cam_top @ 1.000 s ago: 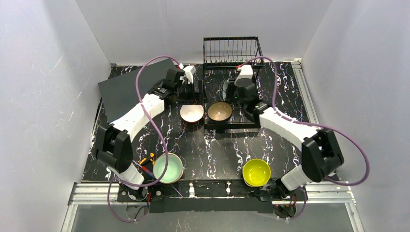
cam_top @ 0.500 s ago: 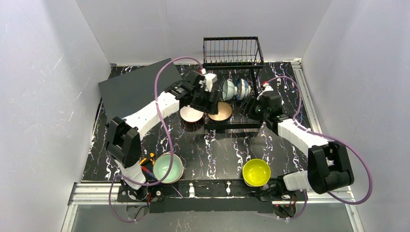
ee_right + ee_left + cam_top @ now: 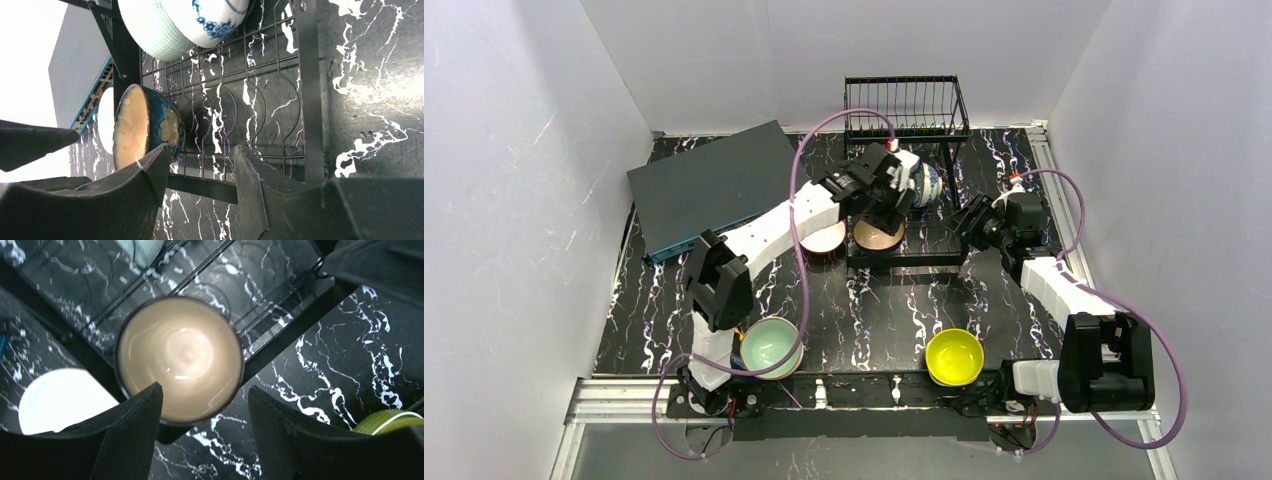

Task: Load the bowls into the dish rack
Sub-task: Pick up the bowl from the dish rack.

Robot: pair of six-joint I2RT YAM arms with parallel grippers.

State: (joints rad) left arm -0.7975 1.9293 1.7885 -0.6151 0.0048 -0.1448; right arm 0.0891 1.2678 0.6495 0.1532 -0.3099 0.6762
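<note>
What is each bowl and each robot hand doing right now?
dark blue bowl: upright on the dish rack base
white bowl: upright on the table
mint-green bowl: upright on the table
yellow bowl: upright on the table
blue-and-white patterned bowl: on edge in the rack
ribbed green bowl: on edge beside it
left gripper: jaws open, empty
right gripper: jaws open, empty

We see the overhead view brightly and evenly lit from above; the white walls (image 3: 524, 150) read pale grey, and soft shadows fall on the black marbled table (image 3: 874, 310). Beneath the left gripper (image 3: 205, 390), the beige-lined bowl (image 3: 180, 357) is slightly blurred, with a small glare spot. Beyond the right gripper (image 3: 202, 148), the upper left corner is blown out white; the dish rack (image 3: 310, 100) wires stay sharp.
</note>
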